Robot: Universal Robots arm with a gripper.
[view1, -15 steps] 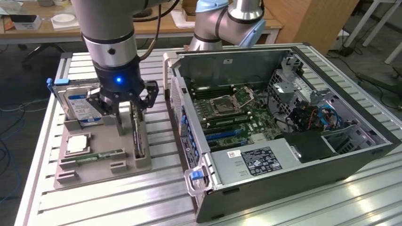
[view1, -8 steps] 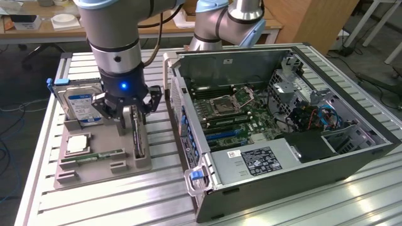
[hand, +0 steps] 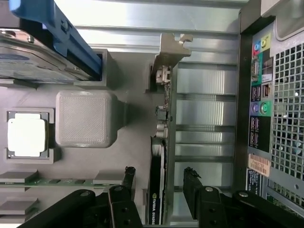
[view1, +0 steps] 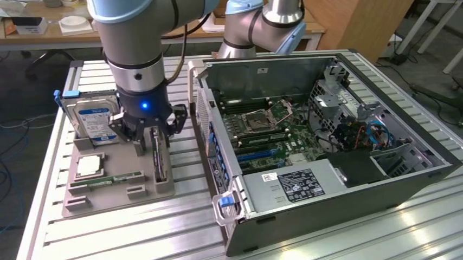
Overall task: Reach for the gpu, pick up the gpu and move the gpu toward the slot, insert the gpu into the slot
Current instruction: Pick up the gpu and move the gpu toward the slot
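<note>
**Reach stage.** The gripper [hand: 159, 171] hangs over the gpu [hand: 156, 202], which stands on edge in a groove of the tray [view1: 108, 201]. The jaws are wide open, with one of the fingers [hand: 129, 179] on each side of the card. Both are clear of it and nothing is held.

For a sound grip, the fingers should go lower along the card's flat faces and stay centred, so that both pads meet it together. They should close on the board rather than on the bracket [hand: 167, 61] at its end. A skewed closure would likely tip the card in its groove.

**Around the gpu.**
- **Side away from the case [view1: 347, 206]:** a raised grey block [hand: 85, 118] sits just beside the gpu. Beyond it are the cpu [view1: 90, 165], memory stick [view1: 108, 179] and hard drive [view1: 96, 120], each in its own tray seat. The block leaves that finger little room.
- **Other side:** bare table [view1: 188, 227] slats, then the case's rear wall.

The slot [view1: 255, 155], judged to be the blue connector on the motherboard [view1: 289, 130], lies well apart from the gpu, inside the case. That wall stands between them.
</note>
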